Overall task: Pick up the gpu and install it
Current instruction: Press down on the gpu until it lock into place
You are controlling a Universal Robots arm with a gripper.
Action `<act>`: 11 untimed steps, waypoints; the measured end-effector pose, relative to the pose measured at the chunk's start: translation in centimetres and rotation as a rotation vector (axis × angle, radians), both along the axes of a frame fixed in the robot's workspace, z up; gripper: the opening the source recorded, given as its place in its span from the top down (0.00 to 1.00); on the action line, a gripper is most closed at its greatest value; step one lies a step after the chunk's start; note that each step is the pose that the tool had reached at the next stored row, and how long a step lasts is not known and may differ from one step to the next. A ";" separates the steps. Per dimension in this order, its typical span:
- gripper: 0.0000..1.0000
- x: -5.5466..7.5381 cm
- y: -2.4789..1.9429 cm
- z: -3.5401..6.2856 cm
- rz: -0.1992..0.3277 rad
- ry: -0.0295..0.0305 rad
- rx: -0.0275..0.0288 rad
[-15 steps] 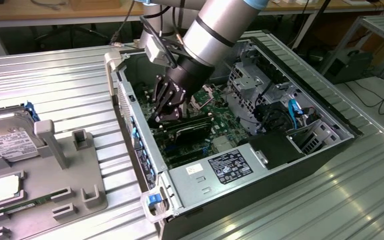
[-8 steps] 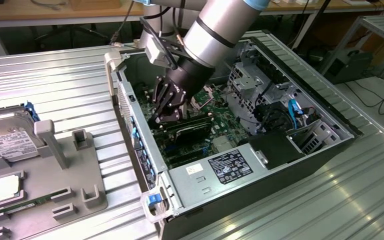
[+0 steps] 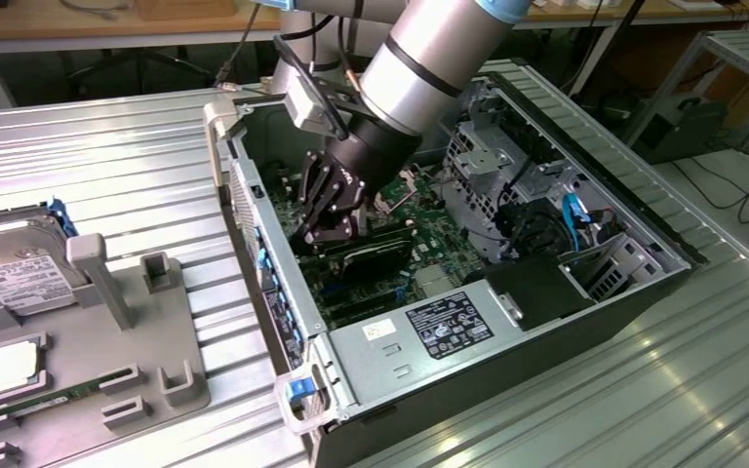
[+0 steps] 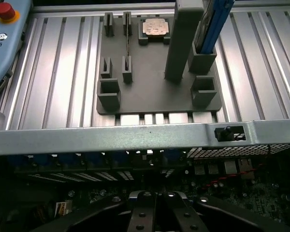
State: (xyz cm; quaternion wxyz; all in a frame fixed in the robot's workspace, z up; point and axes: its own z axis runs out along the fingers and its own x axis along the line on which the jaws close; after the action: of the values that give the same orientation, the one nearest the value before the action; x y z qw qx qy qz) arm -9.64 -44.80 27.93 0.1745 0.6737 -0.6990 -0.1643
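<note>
I see the ribbed aluminium worktop (image 3: pixel 114 156) carrying the open grey computer case (image 3: pixel 388 361). My black gripper (image 3: pixel 327 234), fingers together, presses the dark flat gpu (image 3: pixel 381 255) onto the motherboard, card mostly hidden.

We see the gpu (image 3: pixel 377 255), a thin flat card with a black cooler face, standing upright on its edge inside the open grey metal computer case (image 3: pixel 550 322), over the green motherboard and just above the silver power supply box at the case's near end.

a lab: slatted aluminium workbench (image 3: pixel 114 146), open computer case (image 3: pixel 479 322), cabled benches behind.
</note>
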 end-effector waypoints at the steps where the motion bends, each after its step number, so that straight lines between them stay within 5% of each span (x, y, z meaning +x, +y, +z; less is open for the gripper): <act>1: 0.89 0.0 0.08 0.01 0.000 0.0000 -0.0003; 5: 0.89 0.0 0.80 0.00 0.000 0.0000 -0.0011; 11: 0.89 -0.3 0.80 -0.01 0.000 0.0000 -0.0011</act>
State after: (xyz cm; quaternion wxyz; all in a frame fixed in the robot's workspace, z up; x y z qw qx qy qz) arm -9.91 -44.00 27.93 0.1748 0.6736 -0.6991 -0.1639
